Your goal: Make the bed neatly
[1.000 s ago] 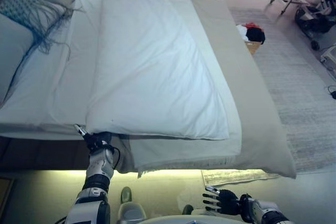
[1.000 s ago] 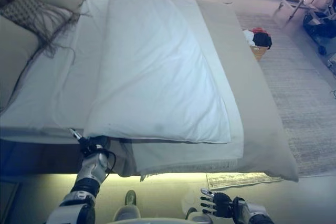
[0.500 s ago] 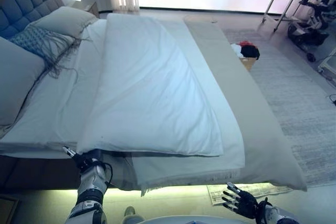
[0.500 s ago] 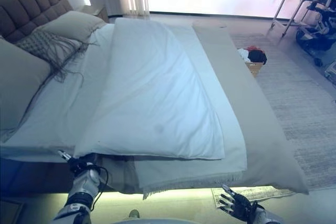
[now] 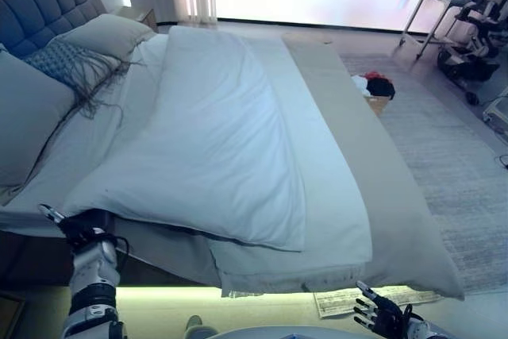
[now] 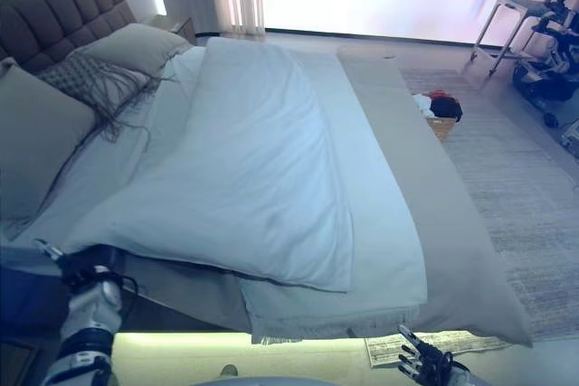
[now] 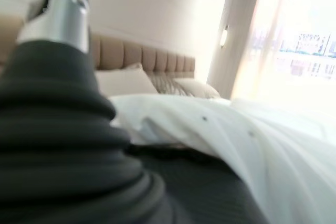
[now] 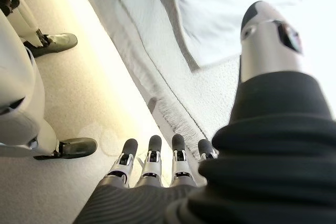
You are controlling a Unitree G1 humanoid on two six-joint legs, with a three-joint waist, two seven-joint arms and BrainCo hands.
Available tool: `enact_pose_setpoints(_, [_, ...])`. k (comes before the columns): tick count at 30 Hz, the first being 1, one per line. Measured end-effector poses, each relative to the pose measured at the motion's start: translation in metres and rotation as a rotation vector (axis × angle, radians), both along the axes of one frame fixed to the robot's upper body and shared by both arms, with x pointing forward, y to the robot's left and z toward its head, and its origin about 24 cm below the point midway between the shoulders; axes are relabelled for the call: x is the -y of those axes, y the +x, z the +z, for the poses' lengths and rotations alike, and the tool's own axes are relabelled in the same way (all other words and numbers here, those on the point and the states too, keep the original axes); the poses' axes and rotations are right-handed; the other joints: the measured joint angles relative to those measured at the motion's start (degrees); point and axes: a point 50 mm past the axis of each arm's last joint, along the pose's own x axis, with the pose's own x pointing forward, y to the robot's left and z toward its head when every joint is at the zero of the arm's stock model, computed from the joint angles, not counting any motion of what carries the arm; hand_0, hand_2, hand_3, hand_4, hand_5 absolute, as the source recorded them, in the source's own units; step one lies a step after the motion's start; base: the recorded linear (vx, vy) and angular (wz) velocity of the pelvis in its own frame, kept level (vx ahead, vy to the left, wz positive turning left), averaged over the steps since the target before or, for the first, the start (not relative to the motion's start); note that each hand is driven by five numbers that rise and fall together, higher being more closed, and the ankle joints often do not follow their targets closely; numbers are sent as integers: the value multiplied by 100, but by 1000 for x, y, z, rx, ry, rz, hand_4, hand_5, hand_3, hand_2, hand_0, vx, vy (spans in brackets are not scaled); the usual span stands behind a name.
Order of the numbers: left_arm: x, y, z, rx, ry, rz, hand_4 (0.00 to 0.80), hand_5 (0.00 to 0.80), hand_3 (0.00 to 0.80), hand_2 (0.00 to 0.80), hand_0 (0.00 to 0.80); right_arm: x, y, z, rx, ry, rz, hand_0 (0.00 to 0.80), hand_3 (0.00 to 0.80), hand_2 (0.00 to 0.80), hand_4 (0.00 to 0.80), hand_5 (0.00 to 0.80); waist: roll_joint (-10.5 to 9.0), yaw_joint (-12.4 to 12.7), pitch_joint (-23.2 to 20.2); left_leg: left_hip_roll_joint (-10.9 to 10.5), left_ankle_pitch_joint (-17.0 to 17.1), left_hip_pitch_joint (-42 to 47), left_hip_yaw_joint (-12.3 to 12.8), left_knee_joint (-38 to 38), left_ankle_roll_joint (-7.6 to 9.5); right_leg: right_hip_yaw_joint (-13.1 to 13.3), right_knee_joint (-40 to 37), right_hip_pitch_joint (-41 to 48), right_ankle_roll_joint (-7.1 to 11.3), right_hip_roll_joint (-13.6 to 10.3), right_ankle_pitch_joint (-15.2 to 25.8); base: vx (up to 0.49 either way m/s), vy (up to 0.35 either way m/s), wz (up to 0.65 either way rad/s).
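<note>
A white duvet [image 5: 214, 140] lies folded along the bed, over a pale sheet and a beige blanket [image 5: 381, 188] on the right side. Its near left corner reaches out to the bed's front left edge. My left hand [image 5: 83, 232] is at that corner, partly under the cloth, and is open; only the thumb [image 7: 60, 11] shows in the left wrist view. Low over the floor by the bed's front right corner is my right hand [image 5: 379, 317], open, with its fingers [image 8: 152, 156] straight and nothing in them.
Pillows [image 5: 103, 33] and a fringed throw [image 5: 67, 65] lie by the padded headboard [image 5: 40, 5]. A basket of clothes [image 5: 377, 89] stands on the grey rug [image 5: 452, 156] to the right. A table [image 5: 432, 5] and equipment [image 5: 468, 53] stand at the far right.
My left hand has moved left along the bed's front edge, and the duvet's near corner has spread left with it. The camera has tilted up. My right hand has moved at about the same height.
</note>
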Motion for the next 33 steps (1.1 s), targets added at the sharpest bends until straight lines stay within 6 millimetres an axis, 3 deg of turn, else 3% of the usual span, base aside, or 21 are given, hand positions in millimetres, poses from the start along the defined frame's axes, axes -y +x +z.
enact_pose_setpoints(6, [-26, -3, 20, -103, 73, -53, 0, 0, 0, 0, 0, 2, 5, 2, 0, -16, 19, 0, 0, 0, 0, 0, -109, 151, -19, -9, -32, -9, -16, -1, -14, -96, 4, -33, 18, -30, 12, 9, 207, -4])
enact_pose_setpoints(11, [-54, -19, 24, -251, 62, -70, 0, 0, 0, 0, 0, 11, 7, 5, -16, -35, 29, 0, 0, 0, 0, 0, -197, 254, -28, -30, -145, -2, -93, -2, -28, -298, 3, -37, 74, -108, 49, 26, 240, -10])
enact_pose_setpoints(18, [-88, -50, 29, -322, -34, 69, 0, 0, 0, 0, 0, 12, 13, 8, 12, -14, 56, 0, 0, 0, 0, 0, -588, 291, -12, -189, -270, 6, -103, 2, 44, -372, 32, -124, 156, -306, 97, 0, 103, -14])
enact_pose_setpoints(23, [-98, -73, 18, -337, -153, 175, 0, 0, 0, 0, 0, 8, 15, 7, 13, -11, 86, 0, 0, 0, 0, 0, -802, 394, 35, -177, -397, -5, -262, 3, 16, -384, 38, -217, 175, -307, 108, -55, -44, -13])
enact_pose_setpoints(28, [-103, -91, 10, -292, -267, 266, 0, 0, 0, 0, 0, 7, 18, 8, 30, -8, 94, 0, 0, 0, 0, 0, -1002, 428, 146, -174, -482, -27, -266, 43, 9, -396, 44, -288, 194, -320, 124, -78, -56, -11])
enact_pose_setpoints(33, [-102, -101, 0, -285, -347, 315, 0, 0, 0, 0, 0, 5, 30, 11, 71, 4, 107, 0, 0, 0, 0, 0, -1001, 436, 183, -182, -700, -115, -253, 235, 14, -406, 43, -288, 193, -331, 123, -33, -44, -3])
